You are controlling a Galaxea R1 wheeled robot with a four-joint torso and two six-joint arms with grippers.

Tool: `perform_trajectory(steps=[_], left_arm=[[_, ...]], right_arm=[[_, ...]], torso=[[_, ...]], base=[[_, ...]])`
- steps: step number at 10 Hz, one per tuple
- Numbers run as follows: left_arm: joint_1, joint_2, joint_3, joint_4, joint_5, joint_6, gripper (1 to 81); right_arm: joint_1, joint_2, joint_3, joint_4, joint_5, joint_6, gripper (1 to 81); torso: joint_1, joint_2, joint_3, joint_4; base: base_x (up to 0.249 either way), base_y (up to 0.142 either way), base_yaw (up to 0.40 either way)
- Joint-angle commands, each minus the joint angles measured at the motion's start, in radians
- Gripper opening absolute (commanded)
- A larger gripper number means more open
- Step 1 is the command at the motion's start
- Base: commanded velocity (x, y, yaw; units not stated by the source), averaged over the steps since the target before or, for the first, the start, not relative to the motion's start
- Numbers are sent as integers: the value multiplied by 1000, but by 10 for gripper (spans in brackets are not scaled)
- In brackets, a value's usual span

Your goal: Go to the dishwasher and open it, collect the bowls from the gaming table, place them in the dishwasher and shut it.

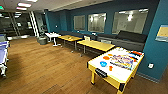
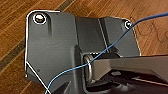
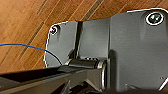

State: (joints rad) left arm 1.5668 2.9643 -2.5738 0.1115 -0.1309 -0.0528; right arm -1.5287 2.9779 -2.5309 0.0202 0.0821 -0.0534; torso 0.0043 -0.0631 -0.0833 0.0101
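The room has a brown wooden floor (image 1: 45, 67) and dark teal walls (image 1: 155, 37) with three windows (image 1: 96, 22) — a dark sofa (image 1: 130, 37) stands below them. The gaming table (image 1: 100, 65), a white-topped table with a yellow frame, stands at the right, carrying one blue bowl (image 1: 103, 64) and two orange bowls (image 1: 106, 57) near each other. Two yellow tables (image 1: 96, 45) and one white table (image 1: 52, 35) stand further back — whether either hand is spread or pressed together I cannot tell.
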Motion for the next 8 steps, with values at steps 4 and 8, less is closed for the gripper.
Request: perform_trajectory(steps=[4,8], left_arm=[[-37,0,6,7,48,4,811],[-37,-6,6,13,40,5,811]], right_arm=[[49,-3,14,-16,-50,-3,811],[46,2,-8,-29,-50,-2,811]], torso=[[-1,0,0,0],[0,0,0,0]], base=[[193,104,0],[193,97,0]])
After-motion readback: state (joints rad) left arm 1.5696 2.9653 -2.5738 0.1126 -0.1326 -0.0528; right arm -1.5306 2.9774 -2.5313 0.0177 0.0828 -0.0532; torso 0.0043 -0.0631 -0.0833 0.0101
